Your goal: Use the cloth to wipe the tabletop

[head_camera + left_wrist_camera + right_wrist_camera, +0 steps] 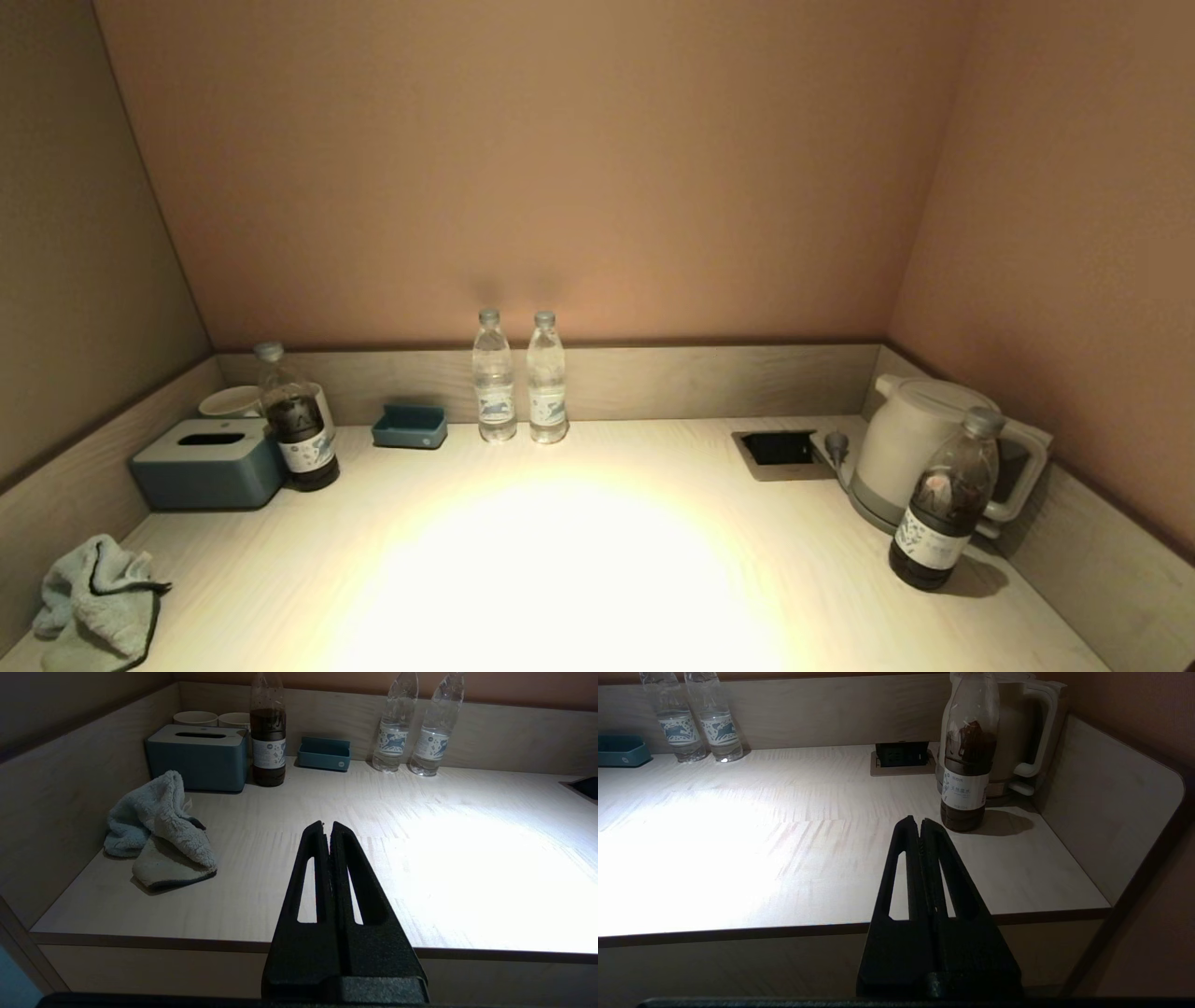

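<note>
The left black rough-skinned gripper [327, 826] has 2 long flat fingers that get thin at the tips. Each finger has 1 long slot cut through it. The right black rough-skinned gripper [919, 822] looks the same.

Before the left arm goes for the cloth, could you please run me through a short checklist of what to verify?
1. Cloth within view and free: ok, it lies crumpled at the tabletop's near left corner, nothing on it.
2. Left gripper ready to grasp: not ok, its fingers are shut and must open first.
3. Left gripper empty: ok, it holds nothing.
4. Path to the cloth: ok, bare tabletop between gripper and cloth.
5. Nearby things to avoid: ok, the tissue box and dark bottle stand behind the cloth, apart from it.
6. Right gripper out of the way: ok, shut, near the front edge on the right.
</note>
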Motion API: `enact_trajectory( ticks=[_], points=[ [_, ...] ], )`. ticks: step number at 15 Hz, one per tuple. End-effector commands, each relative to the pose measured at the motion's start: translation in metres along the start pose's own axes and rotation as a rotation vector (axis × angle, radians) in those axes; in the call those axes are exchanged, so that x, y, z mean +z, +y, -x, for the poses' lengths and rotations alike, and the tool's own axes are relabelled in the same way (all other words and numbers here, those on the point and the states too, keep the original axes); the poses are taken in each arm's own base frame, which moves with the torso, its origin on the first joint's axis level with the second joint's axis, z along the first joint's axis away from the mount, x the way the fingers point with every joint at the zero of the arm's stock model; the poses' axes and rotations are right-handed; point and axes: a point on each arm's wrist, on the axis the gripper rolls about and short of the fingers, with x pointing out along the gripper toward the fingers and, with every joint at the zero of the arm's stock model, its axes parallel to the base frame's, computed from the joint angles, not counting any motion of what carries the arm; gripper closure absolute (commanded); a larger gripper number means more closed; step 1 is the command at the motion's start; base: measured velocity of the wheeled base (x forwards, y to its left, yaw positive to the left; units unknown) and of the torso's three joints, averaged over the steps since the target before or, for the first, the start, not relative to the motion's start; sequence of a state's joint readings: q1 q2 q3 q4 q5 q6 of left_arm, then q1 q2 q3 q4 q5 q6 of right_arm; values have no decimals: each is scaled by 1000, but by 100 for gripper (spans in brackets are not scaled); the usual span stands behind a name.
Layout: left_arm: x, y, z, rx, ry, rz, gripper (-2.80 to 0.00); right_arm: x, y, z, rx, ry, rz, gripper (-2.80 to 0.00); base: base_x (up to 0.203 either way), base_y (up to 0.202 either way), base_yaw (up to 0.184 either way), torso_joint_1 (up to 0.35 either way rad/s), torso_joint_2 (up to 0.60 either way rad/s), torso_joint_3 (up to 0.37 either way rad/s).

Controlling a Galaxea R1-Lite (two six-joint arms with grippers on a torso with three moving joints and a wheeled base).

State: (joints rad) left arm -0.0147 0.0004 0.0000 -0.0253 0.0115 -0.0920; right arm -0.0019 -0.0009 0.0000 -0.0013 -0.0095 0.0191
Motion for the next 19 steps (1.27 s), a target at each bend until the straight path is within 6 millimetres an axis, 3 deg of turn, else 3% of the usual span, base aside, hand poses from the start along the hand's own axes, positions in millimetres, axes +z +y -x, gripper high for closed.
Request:
enact_trajectory(
  ticks=[1,19],
  points=[
    [0,0,0,0,-1,2,0,0,0,0,-1,1,-1,0,0,0,0,0,0,0],
    [0,0,0,1,-1,2,0,0,0,0,1,1,-7,0,0,0,0,0,0,0]
  ],
)
